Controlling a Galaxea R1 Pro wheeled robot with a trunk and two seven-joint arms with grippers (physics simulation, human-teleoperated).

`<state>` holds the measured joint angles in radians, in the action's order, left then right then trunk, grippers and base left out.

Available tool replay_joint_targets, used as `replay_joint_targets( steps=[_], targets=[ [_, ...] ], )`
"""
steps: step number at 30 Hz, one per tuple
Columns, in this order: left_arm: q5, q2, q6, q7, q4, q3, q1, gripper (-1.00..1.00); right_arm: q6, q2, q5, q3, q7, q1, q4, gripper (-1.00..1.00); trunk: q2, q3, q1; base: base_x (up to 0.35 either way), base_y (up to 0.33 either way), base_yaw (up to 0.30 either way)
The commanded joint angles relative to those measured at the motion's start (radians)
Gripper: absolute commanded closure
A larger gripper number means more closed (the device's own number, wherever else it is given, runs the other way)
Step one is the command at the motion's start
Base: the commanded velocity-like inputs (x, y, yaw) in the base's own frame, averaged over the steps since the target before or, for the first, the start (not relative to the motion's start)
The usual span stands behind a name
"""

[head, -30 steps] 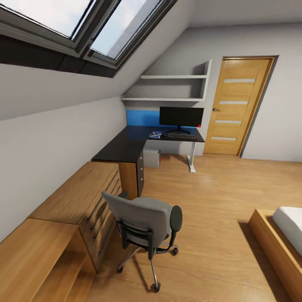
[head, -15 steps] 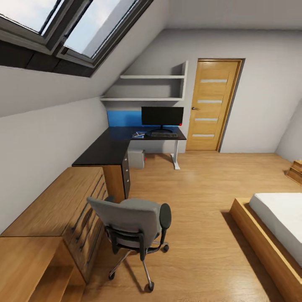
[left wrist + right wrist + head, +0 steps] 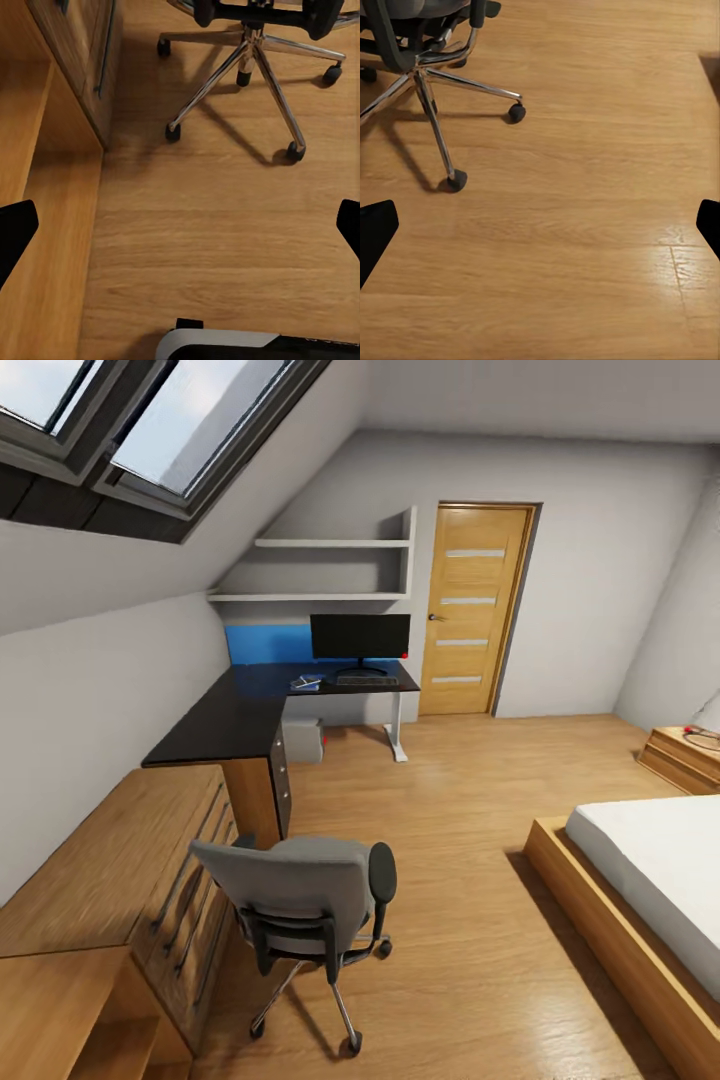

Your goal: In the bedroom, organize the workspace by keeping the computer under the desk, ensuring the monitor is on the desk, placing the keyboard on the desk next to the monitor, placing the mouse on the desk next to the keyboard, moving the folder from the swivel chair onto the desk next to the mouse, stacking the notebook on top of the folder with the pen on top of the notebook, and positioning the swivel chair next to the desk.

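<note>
floor (image 3: 480, 810): light wood planks, smooth, with a soft sheen; a brighter glare patch in the right wrist view.
swivel chair (image 3: 300, 890): grey cloth-like padding on seat and back, matt; black plastic-looking frame and armrests; polished metal five-star base, glossy, on black castors.
table (image 3: 250, 705): black top, matt and smooth; white legs; bright blue back panel.
drawer chest (image 3: 130, 860): warm wood with visible grain, satin, dark handles.
monitor (image 3: 360, 637): black front, matt.
door (image 3: 470, 610): honey-coloured wood with pale frosted strips.
walls: plain grey, matt.
bed frame (image 3: 600, 940): wood; white cloth-like mattress.
fingers (image 3: 15, 232): black, matt.
</note>
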<state>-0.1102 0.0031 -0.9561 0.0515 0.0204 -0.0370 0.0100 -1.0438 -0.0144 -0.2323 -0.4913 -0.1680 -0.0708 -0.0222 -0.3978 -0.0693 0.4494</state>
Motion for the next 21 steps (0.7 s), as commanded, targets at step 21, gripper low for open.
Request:
replay_joint_targets(
  steps=[21],
  targets=[
    [-0.006, 0.0, 0.027, 0.002, 0.0, -0.004, 0.001, -1.0, 0.04, -0.002, -0.004, -0.01, -0.004, -0.001, -0.002, -1.0, -0.002, -0.002, 0.001, 0.0, 0.062, 0.029]
  ],
)
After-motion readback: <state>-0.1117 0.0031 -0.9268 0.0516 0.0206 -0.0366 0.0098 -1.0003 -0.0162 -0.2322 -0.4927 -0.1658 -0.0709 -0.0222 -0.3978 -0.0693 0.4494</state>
